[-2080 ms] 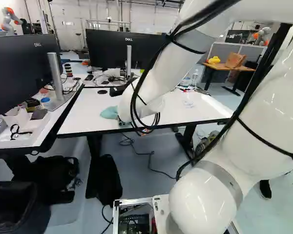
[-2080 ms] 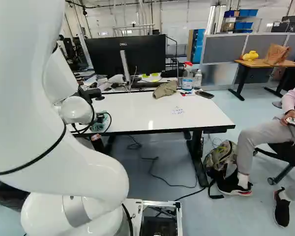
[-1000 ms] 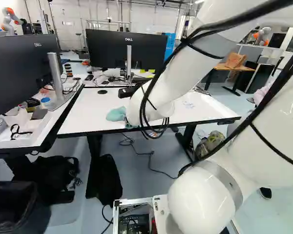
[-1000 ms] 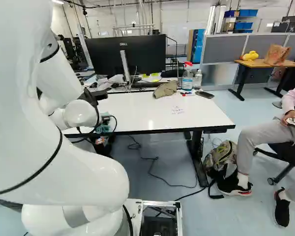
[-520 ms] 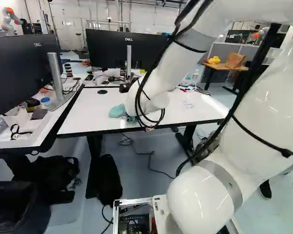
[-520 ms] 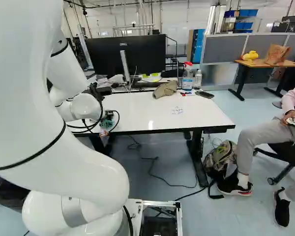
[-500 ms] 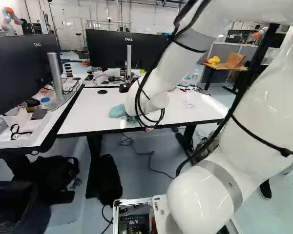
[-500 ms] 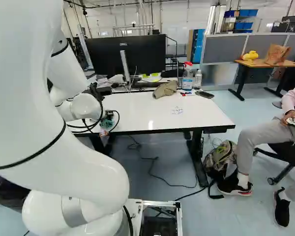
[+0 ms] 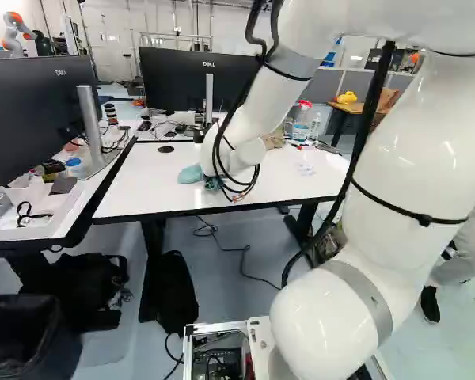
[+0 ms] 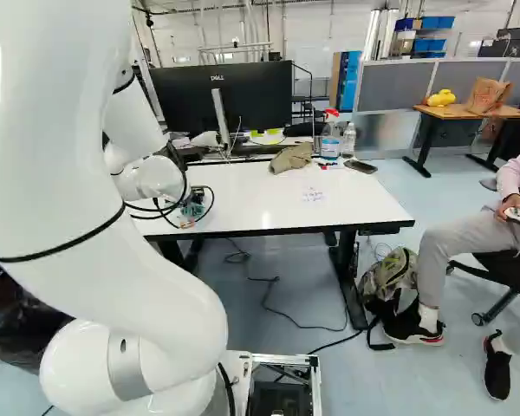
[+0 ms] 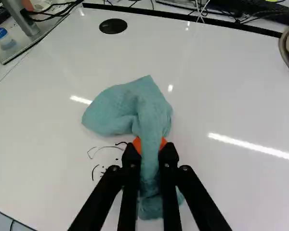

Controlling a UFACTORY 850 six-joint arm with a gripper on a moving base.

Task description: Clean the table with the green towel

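Note:
In the right base view my gripper [image 10: 193, 209] is partly hidden behind the wrist and cables, low over the left part of the white table [image 10: 269, 192]. The wrist view shows the gripper [image 11: 150, 143] shut on the green towel [image 11: 127, 108], its cloth bunched between the orange pads [image 11: 137, 144]. Most of the towel spreads ahead of the fingers on the tabletop; a tail hangs back between them. Black pen marks [image 11: 97, 169] lie beside the fingers. Faint writing [image 10: 313, 196] is on the table's right part. The towel [image 9: 191, 173] also shows beside the wrist in the left base view.
A monitor [image 10: 234, 94] stands behind the table. Along its back edge are a brown cloth [image 10: 292, 158], a spray bottle [image 10: 330, 143], a clear bottle [image 10: 348, 139] and a phone [image 10: 360, 165]. A second monitor [image 9: 32, 111] stands left; a backpack [image 10: 388, 276] sits by the table leg.
Still held, the towel has shifted with the gripper, first rightward along the table, then farther from its front edge. The upper arm has swung too. The base has stayed put.

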